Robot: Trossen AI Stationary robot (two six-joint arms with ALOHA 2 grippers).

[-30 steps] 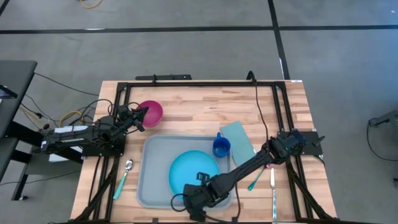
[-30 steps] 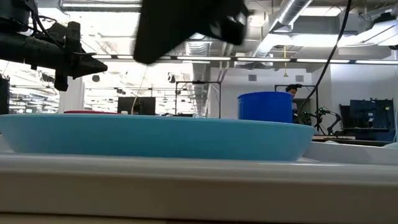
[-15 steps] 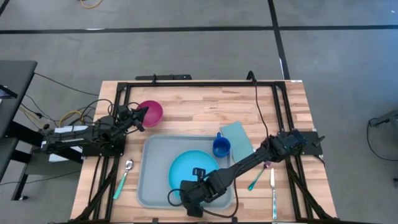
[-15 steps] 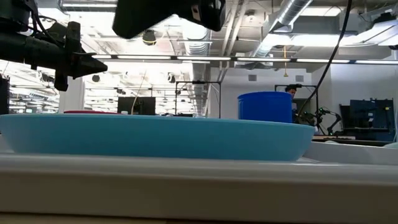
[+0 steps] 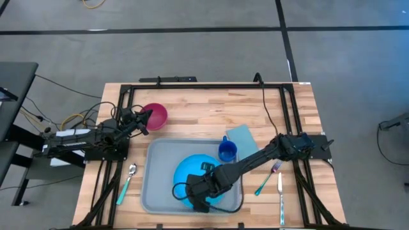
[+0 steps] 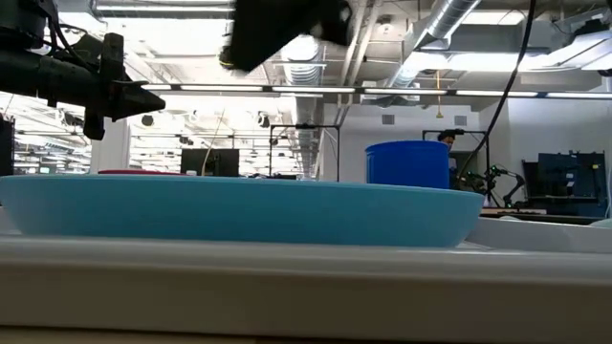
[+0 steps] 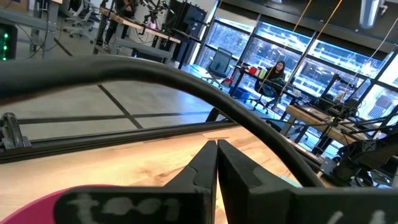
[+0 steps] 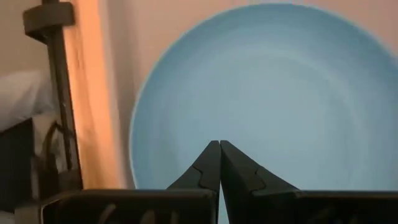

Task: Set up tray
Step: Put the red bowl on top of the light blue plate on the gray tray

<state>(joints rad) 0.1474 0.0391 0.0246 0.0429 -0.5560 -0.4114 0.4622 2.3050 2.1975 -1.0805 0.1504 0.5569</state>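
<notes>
The grey-blue tray [image 5: 156, 191] lies flat on the wooden table. On it rests a round bright blue plate [image 5: 189, 167], which fills the low view [image 6: 239, 210], with a blue cup [image 5: 227, 151] at the tray's far right corner. My right gripper [image 5: 195, 195] hovers shut above the plate [image 8: 280, 93], with its fingertips [image 8: 219, 144] clear of it. My left gripper [image 5: 148, 115] waits shut just above the pink bowl [image 5: 156, 115], left of the tray's far end. A light-teal napkin [image 5: 246, 144] lies right of the cup.
A spoon [image 5: 128, 179] lies left of the tray. A teal-handled fork [image 5: 265, 180] and a knife [image 5: 280, 193] lie to its right. A black frame [image 5: 192, 85] runs around the table. People sit in the room behind [image 7: 273, 74].
My right gripper has moved from the tray's near edge toward the far edge, so that it now stands over the plate. The plate, cup and tray have stayed in place.
</notes>
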